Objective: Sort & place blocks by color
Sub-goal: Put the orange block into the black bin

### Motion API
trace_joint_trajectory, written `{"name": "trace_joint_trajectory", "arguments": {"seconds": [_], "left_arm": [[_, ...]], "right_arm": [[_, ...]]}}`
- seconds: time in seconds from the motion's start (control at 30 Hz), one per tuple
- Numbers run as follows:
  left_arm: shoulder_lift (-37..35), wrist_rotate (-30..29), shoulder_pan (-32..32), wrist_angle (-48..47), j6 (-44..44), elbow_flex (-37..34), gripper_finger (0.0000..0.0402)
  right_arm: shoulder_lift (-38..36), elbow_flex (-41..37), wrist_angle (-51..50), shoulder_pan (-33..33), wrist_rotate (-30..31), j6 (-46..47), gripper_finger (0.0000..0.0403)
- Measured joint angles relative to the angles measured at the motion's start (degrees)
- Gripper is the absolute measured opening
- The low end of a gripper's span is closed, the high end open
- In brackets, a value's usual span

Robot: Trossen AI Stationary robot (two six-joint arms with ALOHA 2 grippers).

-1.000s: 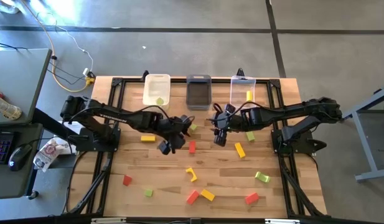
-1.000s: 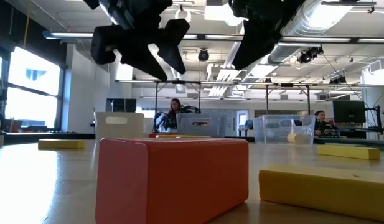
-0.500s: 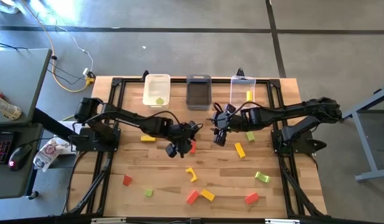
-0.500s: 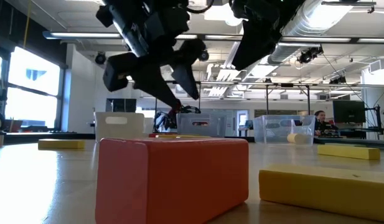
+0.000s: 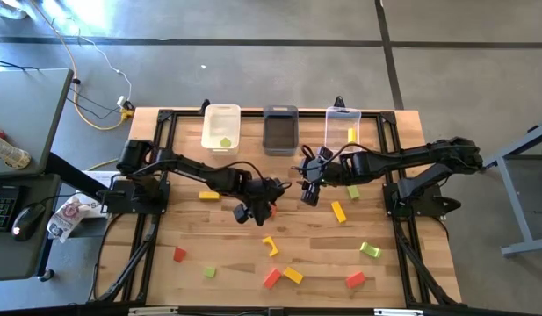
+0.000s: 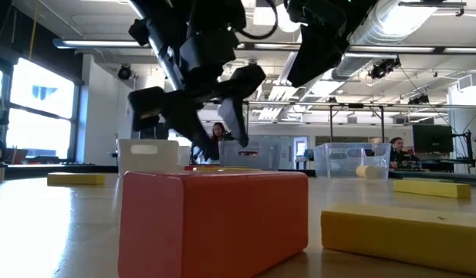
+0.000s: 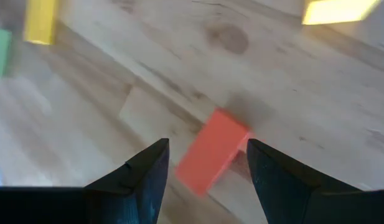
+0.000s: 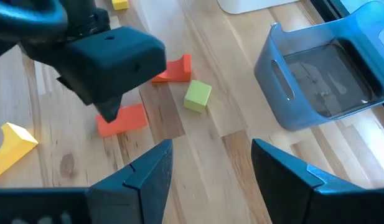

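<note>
My left gripper (image 5: 258,208) (image 7: 207,180) is open and low over a red bar (image 7: 210,158) (image 5: 271,211) that lies flat on the table's middle. Its fingers stand on either side of the bar without touching. My right gripper (image 5: 309,186) (image 8: 210,180) hovers open higher up, just to the right, and holds nothing. In the right wrist view the same red bar (image 8: 122,118) lies beneath the left gripper (image 8: 111,56), with another red piece (image 8: 173,70) and a green cube (image 8: 198,96) close by. Other red, yellow and green blocks lie scattered toward the near edge.
At the far edge stand a white bin (image 5: 221,127) holding a green block, a dark grey bin (image 5: 280,130) and a clear bin (image 5: 343,127) holding a yellow one. A yellow angled piece (image 5: 271,246), yellow bars (image 5: 339,211) (image 5: 208,195) and a green block (image 5: 352,191) lie around the grippers.
My left gripper has moved toward the table's right and come down, staying open, until its fingers stand around the red bar. The right gripper has kept still. No block has moved.
</note>
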Motion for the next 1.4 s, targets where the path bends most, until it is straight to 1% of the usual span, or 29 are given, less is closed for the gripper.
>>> {"name": "trace_joint_trajectory", "arguments": {"seconds": [0.2,0.4,0.67,0.8,1.0,1.17,1.4], "left_arm": [[2.58,-0.08,0.0,0.53,3.48,0.04,0.0201],[4.39,-0.46,0.02,2.9,4.05,0.04,0.0201],[5.9,-0.78,0.15,2.98,6.69,0.04,0.0201],[7.73,-0.45,0.2,3.05,6.99,0.28,0.0193],[8.4,-0.47,0.2,1.44,3.66,0.37,0.0166],[8.2,-0.02,0.19,0.47,-1.25,0.37,0.0146],[8.07,1.83,0.04,-1.43,-7.96,0.42,0.0134]], "right_arm": [[0.0,-0.02,0.02,0.0,-0.02,0.18,0.0204],[0.0,0.0,0.04,0.0,-0.02,1.03,0.0204],[0.0,-0.02,0.02,0.0,-0.02,1.05,0.0204],[0.0,0.0,0.04,0.0,-0.02,1.03,0.0204],[0.0,-0.01,0.02,-0.02,-0.26,1.04,0.0204],[0.0,-0.02,0.02,0.0,-0.26,0.94,0.0204],[0.0,-0.02,0.03,-0.02,-0.98,1.06,0.0204]]}}
